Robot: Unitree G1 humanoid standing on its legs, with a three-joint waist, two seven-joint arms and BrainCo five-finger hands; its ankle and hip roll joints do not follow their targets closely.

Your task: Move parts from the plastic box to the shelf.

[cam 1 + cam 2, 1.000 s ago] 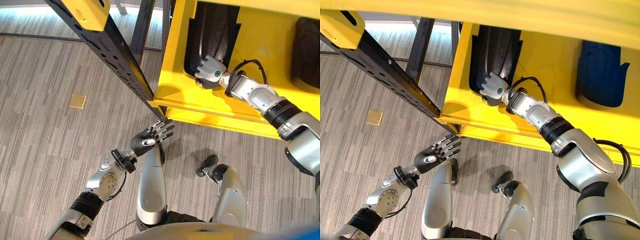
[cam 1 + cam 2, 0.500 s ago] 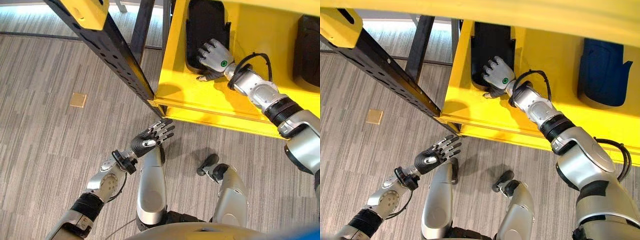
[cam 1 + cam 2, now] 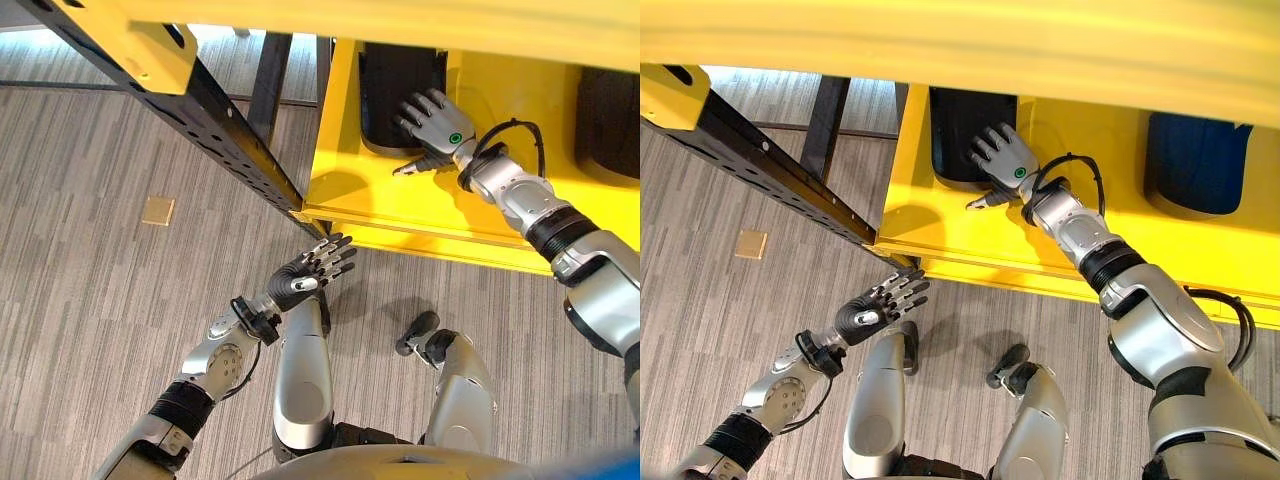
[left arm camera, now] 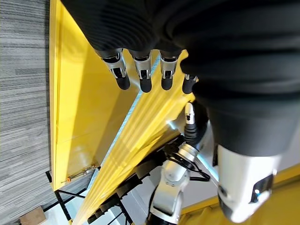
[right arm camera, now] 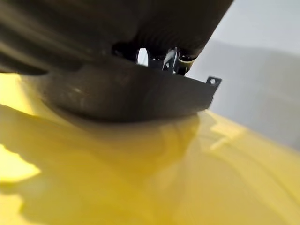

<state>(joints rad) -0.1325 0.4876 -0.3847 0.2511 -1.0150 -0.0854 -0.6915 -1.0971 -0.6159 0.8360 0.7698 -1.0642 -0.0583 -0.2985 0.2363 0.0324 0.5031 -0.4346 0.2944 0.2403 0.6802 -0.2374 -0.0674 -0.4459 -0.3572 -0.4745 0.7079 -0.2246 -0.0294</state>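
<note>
The right arm reaches forward and up onto the bright yellow metal shelf (image 3: pixel 420 215), its elbow bent and the forearm angled toward the shelf's left end. The right hand (image 3: pixel 434 127) lies there palm down, fingers spread and nearly straight, thumb stuck out to the side; it grips nothing. Its fingertips (image 3: pixel 985 143) rest on, or just over, the near edge of a black moulded plastic part (image 3: pixel 962 130) that sits flat on the shelf floor at that left end (the right wrist view, very close, shows a dark curved part edge (image 5: pixel 126 96) on yellow, too near to tell contact for sure). A second dark part (image 3: pixel 1196 165) lies further right on the same shelf, well apart from the hand.

The left arm hangs low over the grey striped carpet floor (image 3: pixel 90 290), forearm raised toward the shelf's front corner. The left hand (image 3: pixel 300 275) is relaxed, fingers extended and empty. A black perforated steel upright (image 3: pixel 225 130) slants across beside the shelf, and a small tan square (image 3: pixel 158 210) lies on the floor.
</note>
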